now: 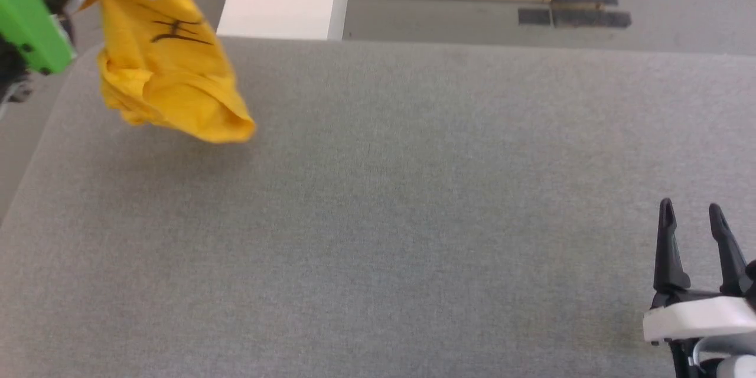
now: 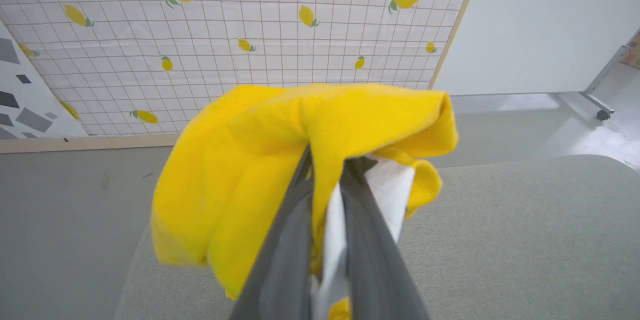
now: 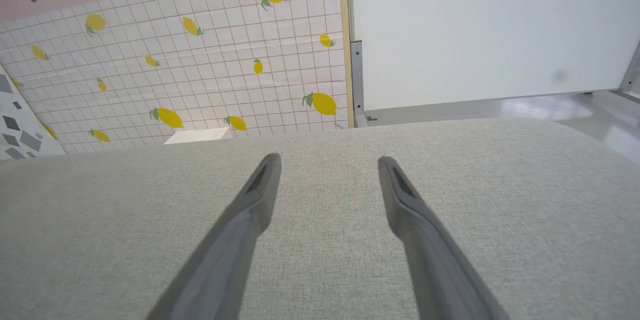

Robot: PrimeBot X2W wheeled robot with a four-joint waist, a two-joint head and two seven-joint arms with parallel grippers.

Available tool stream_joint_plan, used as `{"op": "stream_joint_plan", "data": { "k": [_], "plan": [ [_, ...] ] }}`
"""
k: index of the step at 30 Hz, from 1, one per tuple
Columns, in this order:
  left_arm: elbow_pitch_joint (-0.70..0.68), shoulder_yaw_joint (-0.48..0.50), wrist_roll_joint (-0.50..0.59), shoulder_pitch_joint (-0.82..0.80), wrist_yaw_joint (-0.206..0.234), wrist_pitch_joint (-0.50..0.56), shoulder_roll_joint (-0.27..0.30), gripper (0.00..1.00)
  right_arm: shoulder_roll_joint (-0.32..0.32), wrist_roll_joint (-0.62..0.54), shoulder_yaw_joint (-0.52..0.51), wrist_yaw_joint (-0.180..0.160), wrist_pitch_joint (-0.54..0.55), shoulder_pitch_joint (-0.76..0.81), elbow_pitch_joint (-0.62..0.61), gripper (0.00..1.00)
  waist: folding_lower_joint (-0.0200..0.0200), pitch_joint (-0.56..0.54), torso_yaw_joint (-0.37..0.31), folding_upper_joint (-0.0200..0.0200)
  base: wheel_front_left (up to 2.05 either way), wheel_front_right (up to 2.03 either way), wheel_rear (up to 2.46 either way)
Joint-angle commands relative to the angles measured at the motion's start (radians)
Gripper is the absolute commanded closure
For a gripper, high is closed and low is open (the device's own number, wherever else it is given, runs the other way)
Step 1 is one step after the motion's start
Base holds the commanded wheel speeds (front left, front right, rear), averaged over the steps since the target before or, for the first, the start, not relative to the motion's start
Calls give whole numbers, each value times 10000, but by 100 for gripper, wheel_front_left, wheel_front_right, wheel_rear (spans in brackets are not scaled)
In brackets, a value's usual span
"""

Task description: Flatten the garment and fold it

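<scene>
Left pincer (image 2: 327,160) clamped on garment (image 1: 165,65), bunched below it; right pincer (image 1: 691,211) apart, idle. Flattening step; next likely needs second-corner grab.

Head view looks steeply down on the grey fabric surface (image 1: 413,218). Both wrist views face low across it toward the lemon-print wall (image 3: 200,60), the left close against the yellow T-shirt (image 2: 240,170).

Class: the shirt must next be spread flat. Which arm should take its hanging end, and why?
Likely right. The right gripper is open and free; the left gripper is shut on the shirt, holding it bunched.
</scene>
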Motion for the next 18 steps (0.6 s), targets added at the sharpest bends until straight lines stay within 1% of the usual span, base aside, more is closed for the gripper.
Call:
{"op": "stream_joint_plan", "data": {
  "k": [1, 10, 14, 18],
  "plan": [
    [-284, -87, -26, -245, -12, 92, -195, 100, -3, 105, -29, -17, -51, 157, 53, 0, 0, -606, -172, 0, 0, 0, 0],
    [-2217, -667, -284, -236, 288, 667, -1121, 100, -3, 350, -1, -17, -51, 391, 223, 0, 0, -1185, -481, 0, 0, 0, 0],
    [-2819, -961, -429, -68, 378, 661, -1715, 100, -3, 412, 29, -17, -51, 394, 254, 0, 0, -1285, -642, 0, 0, 0, 0],
    [-3135, -1251, -587, 321, 407, 316, -2469, 100, -3, 446, 57, -17, -51, 422, 261, 0, 0, -1319, -836, 0, 0, 0, 0]
  ]
}}
